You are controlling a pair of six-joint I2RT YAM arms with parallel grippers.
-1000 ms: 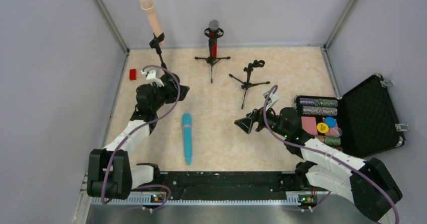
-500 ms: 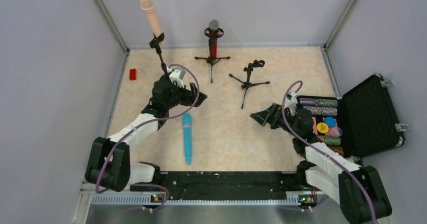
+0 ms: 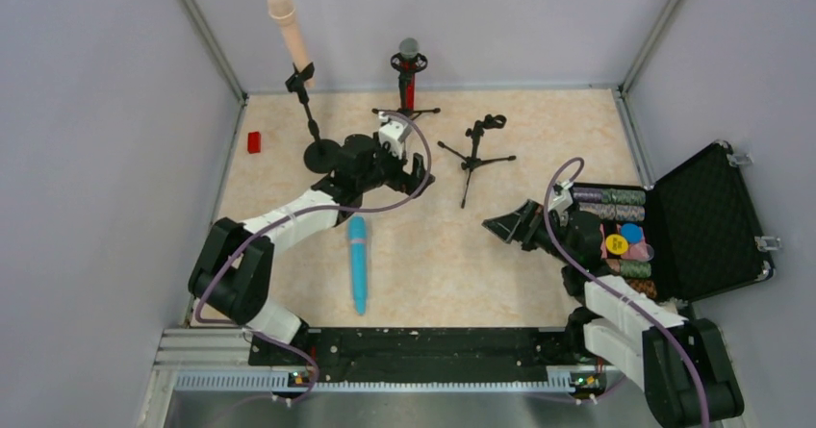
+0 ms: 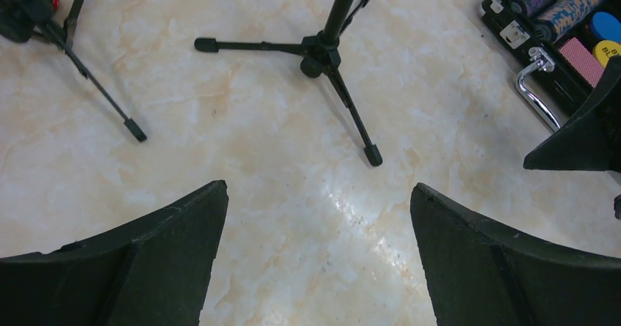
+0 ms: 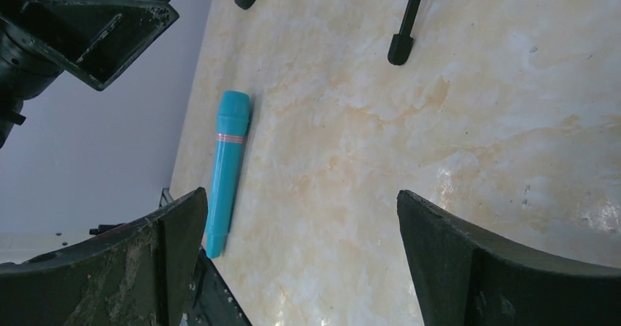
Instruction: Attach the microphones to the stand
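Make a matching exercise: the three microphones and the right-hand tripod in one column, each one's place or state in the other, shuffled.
1. peach mic
2. red mic
3. blue mic
4. right tripod

A. lying flat
B. holds nothing
C. held upright, far centre
D. held tilted, far left

Pairs: 1-D, 2-C, 3-A, 4-B

Left arm [image 3: 289, 218]: stretched from the near-left corner toward the tabletop [image 3: 433, 264] centre. Left gripper [image 3: 408, 174]: jaws wide, empty. Right arm [image 3: 616, 303]: folded by the right edge. Right gripper [image 3: 502, 226]: pointing left, jaws wide, empty.
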